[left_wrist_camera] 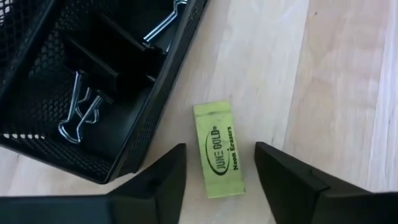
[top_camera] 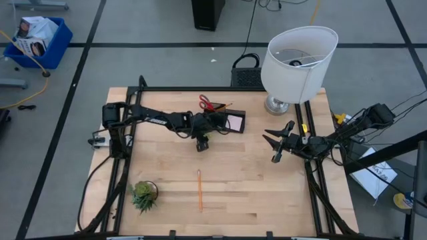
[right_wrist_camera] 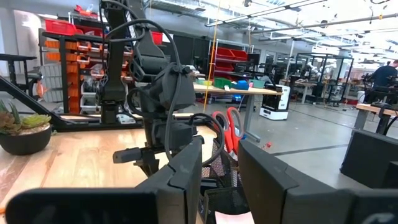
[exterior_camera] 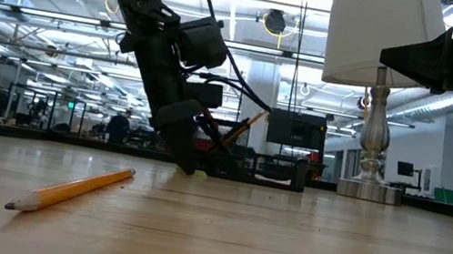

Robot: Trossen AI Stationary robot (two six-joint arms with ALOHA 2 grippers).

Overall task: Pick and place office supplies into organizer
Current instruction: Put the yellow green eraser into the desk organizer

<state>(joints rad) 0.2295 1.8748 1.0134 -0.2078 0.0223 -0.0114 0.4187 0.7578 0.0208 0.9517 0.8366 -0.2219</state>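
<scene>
A yellow-green eraser (left_wrist_camera: pixel 218 149) lies flat on the wooden table, just beside the black mesh organizer (left_wrist_camera: pixel 166 93). My left gripper (left_wrist_camera: pixel 219 152) points steeply down over it, open, one finger on either side of the eraser with a gap at each side. In the high view this gripper (top_camera: pixel 202 145) is just in front of the organizer (top_camera: pixel 223 121). The organizer holds red-handled scissors (top_camera: pixel 207 103), a pink pad (top_camera: pixel 235 123) and black binder clips (left_wrist_camera: pixel 81 112). An orange pencil (top_camera: pixel 199 190) lies on the table nearer the front. My right gripper (top_camera: pixel 272 148) waits open at the right, above the table.
A white-shaded lamp (top_camera: pixel 297 63) stands at the far right corner. A small green potted plant (top_camera: pixel 144 195) sits near the front left. Bare wood lies between the pencil and the right arm.
</scene>
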